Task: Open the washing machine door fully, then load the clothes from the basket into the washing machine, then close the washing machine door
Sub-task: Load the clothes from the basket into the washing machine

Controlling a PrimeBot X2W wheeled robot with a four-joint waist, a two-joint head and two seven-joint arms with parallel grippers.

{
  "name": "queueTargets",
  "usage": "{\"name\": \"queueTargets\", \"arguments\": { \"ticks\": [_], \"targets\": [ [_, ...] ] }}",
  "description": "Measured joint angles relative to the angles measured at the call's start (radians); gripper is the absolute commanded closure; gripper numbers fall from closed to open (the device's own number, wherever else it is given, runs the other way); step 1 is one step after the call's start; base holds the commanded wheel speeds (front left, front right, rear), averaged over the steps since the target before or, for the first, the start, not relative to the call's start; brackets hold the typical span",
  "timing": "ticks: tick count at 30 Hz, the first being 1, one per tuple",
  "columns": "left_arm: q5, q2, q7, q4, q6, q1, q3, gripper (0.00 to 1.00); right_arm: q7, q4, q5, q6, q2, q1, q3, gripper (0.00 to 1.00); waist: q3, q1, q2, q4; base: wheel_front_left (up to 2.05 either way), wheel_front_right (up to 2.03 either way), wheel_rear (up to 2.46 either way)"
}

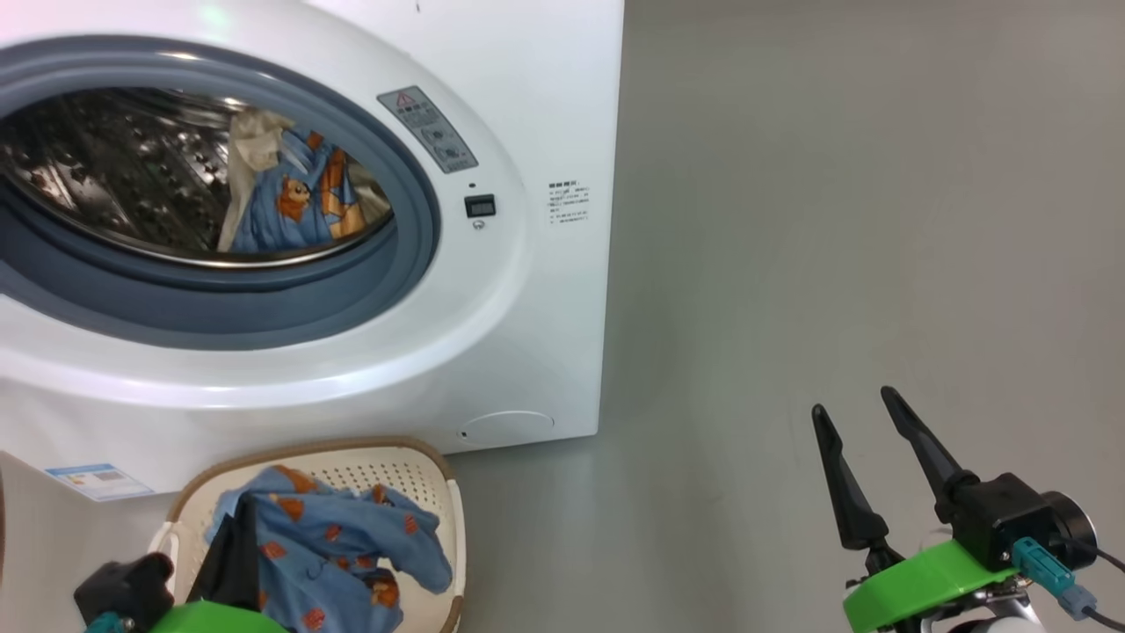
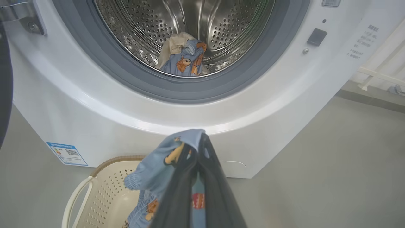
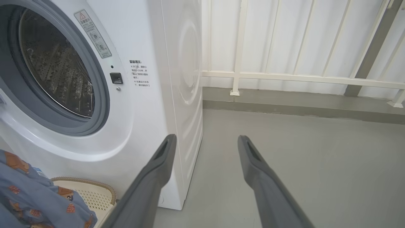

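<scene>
Left hand [image 2: 198,141] is clenched on the light blue garment [image 2: 158,164], with a fold of the orange-printed cloth pinched at the fingertips and draped over them. The rest of the garment hangs down into the basket [image 1: 444,492]. The basket stands on the floor [image 1: 835,220] just in front of the washing machine [image 1: 527,308], below its opening and near the small blue label [image 1: 97,481] on the lower front panel. The opening is uncovered, with the grey rubber ring [image 1: 413,264] and the perforated steel drum [image 2: 227,28] exposed. The washing machine door [image 2: 3,82] appears as a dark edge at the far left of the left wrist view, beside a metal hinge [image 2: 19,15] and swung clear of the opening. A bundle of clothes [image 1: 299,198], cream cloth on top of blue cloth with orange figures, lies at the bottom of the drum, just behind the ring. Right hand [image 1: 852,400] is released and empty, its two dark fingers spread apart. It hangs over bare floor to the right of the machine, well apart from the basket. A white railing [image 3: 284,77] runs along the wall beyond the machine.
</scene>
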Motion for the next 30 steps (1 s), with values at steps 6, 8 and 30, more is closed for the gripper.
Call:
{"name": "queueTargets", "arguments": {
  "ticks": [6, 8, 30],
  "targets": [
    [0.041, -0.041, 0.000, -0.058, -0.011, 0.054, 0.055, 1.00, 0.003, 0.001, 0.003, 0.000, 0.000, 0.017, 0.001, 0.00, -0.033, 0.0000, 0.0000, 0.005, 0.00, 0.00, 0.00],
    [0.053, -0.052, 0.000, -0.070, -0.015, 0.062, 0.070, 1.00, 0.004, 0.000, 0.004, 0.000, 0.000, 0.017, 0.002, 0.00, -0.033, 0.0000, 0.0000, 0.006, 0.00, 0.00, 0.00],
    [0.190, -0.101, 0.000, -0.163, -0.085, -0.106, 0.245, 1.00, 0.003, -0.007, 0.010, 0.000, 0.000, -0.020, 0.003, 0.00, 0.115, 0.0000, 0.0000, 0.004, 0.00, 0.00, 0.00]
  ]
}}
